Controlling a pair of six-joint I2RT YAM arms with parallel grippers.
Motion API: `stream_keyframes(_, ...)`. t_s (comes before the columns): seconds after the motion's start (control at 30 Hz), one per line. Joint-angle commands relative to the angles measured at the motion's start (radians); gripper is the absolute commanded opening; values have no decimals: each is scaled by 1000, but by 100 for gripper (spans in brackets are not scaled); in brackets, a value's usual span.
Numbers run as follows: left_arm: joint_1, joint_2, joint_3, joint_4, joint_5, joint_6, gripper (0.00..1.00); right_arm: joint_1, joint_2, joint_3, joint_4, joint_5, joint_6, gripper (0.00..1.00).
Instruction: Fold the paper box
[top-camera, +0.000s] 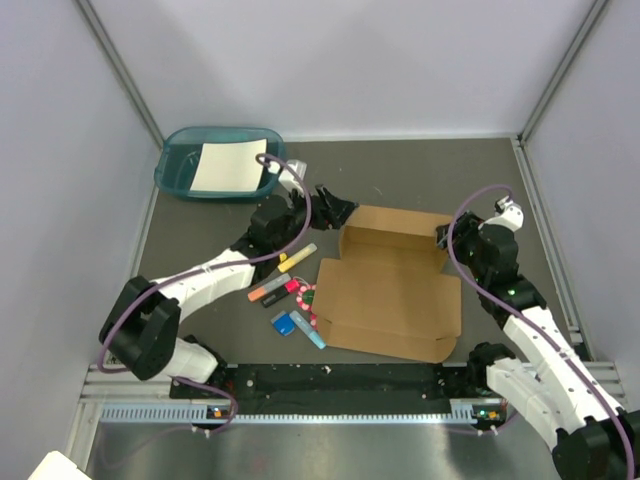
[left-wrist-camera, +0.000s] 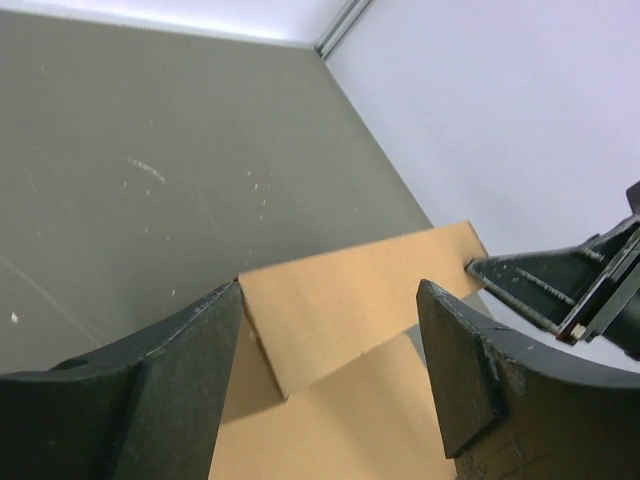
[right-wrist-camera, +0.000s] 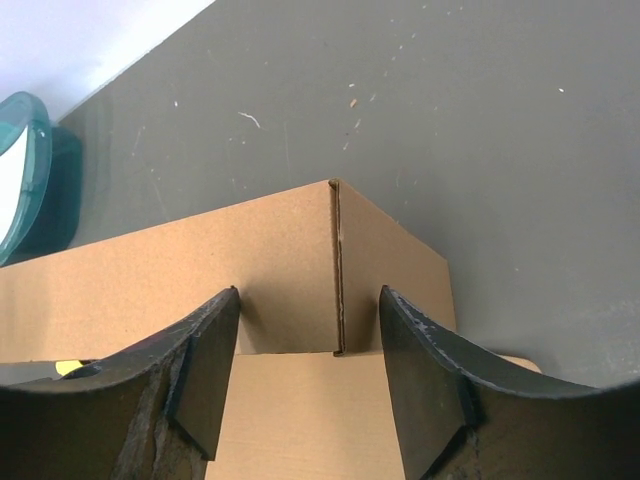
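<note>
My open left gripper and open right gripper are straddling the brown corrugated cardboard box at its back wall's ends.

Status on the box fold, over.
Both open: left gripper at far-left flap, right gripper astride far-right corner. Paper box back wall up, front flat. Small items crowd its left edge.

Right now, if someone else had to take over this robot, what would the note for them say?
Left gripper: open, at the left end of the brown corrugated cardboard paper box, holding nothing.
Right gripper: open, facing the box's right rear corner, holding nothing.
Box: lying between the two grippers.
Done: rear wall raised, a side flap bent at its right corner.
Left to do: the wide front panel lies flat; the other walls need folding.
</note>
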Motion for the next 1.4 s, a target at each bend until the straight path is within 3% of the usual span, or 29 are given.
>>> stream_keyframes(0.0,8,74,95,-26,55,21,70,-11,14,-26,0,-2,-29,52)
stream_keyframes(0.07,8,109,95,-19,74,6,62,-11,11,-35,2,0,-32,49)
stream_keyframes(0.47,8,145,28,24,71,15,57,-11,13,-72,11,6,-40,40)
stream_keyframes(0.77,12,16,-70,58,-98,16,78,-11,19,-73,16,6,-43,40)
stream_keyframes(0.9,12,-24,-89,106,-103,-2,81,-11,19,-73,17,12,-49,40)
stream_keyframes(1.0,12,-4,-46,25,-106,12,81,-11,24,-72,20,11,-49,40)
stream_keyframes(1.1,12,48,-6,-32,-84,26,76,-11,31,-72,20,10,-49,40)
stream_keyframes(1.23,12,109,-36,35,-14,-5,59,-11,44,-82,26,9,-52,36)
stream_keyframes(1.37,11,134,-55,72,45,-33,53,-13,41,-96,29,6,-51,34)
